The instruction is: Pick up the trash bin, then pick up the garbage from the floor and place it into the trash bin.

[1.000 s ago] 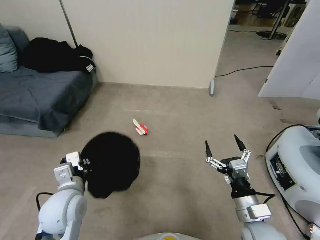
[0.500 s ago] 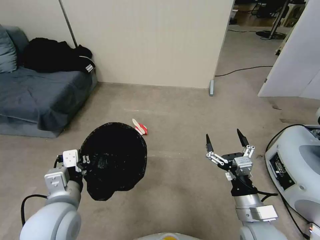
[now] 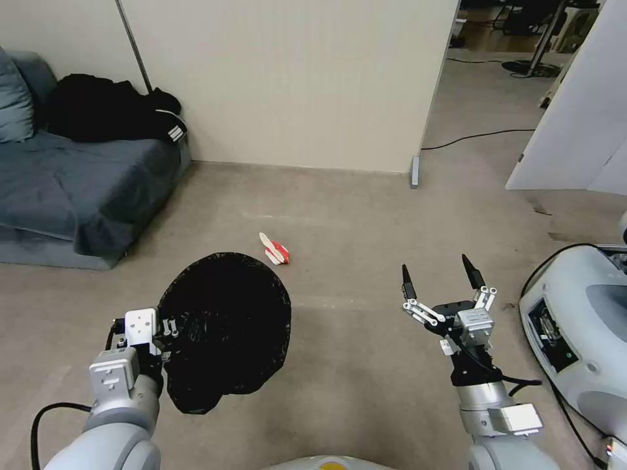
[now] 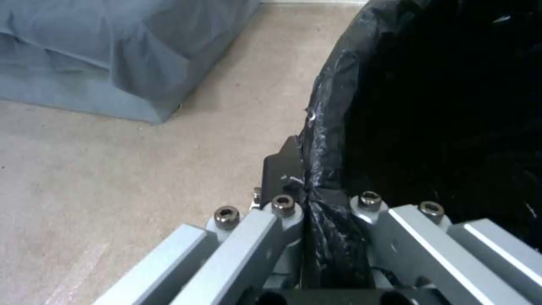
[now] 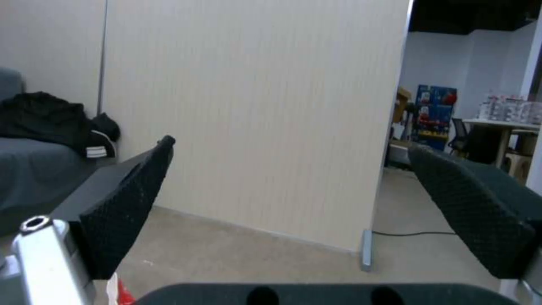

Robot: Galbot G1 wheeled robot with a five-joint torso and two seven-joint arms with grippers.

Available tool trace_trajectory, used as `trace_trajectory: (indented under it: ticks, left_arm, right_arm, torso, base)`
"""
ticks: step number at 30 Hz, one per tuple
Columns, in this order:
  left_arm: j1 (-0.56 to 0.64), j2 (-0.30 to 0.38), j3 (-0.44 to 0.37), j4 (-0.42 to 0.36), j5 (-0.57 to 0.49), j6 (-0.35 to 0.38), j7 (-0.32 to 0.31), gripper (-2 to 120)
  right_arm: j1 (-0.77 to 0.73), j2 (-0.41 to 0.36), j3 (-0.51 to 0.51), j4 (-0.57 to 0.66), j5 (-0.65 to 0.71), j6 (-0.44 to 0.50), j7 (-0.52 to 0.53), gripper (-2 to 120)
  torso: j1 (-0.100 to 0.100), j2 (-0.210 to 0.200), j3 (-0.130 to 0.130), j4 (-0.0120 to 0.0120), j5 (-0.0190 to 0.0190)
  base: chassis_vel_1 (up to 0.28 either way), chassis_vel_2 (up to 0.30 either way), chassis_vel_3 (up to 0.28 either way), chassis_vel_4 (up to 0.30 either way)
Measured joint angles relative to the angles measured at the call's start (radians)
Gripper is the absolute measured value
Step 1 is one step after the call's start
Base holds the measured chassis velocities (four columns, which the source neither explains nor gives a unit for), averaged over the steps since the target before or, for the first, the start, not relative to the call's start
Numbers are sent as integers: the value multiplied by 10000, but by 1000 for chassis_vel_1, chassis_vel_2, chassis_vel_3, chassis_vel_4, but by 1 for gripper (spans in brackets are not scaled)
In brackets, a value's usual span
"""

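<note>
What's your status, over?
Left gripper shut on trash bin rim, bin held up. Right gripper open, empty. Red-and-white packet on floor ahead, path unobstructed.

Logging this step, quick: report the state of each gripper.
Left gripper: shut on the trash bin, pinching its bag-lined rim.
Right gripper: open, empty, above the floor.

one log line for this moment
left gripper: shut on black-bagged round trash bin rim, held up | right gripper: open, empty | red-and-white packet: on floor

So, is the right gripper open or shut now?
Open: the right gripper has its fingers spread wide apart, holding nothing.
</note>
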Motion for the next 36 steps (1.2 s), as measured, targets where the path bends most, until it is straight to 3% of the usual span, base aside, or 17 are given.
trace_trajectory:
  ticks: [36]
  left_arm:
    - [-265,-44,-276,302,37,-306,367,1]
  right_arm:
    - [-7,1,52,-167,70,-134,15,100]
  torso:
    - [-1,0,0,0,0]
  base:
    - [-66,62,65,-69]
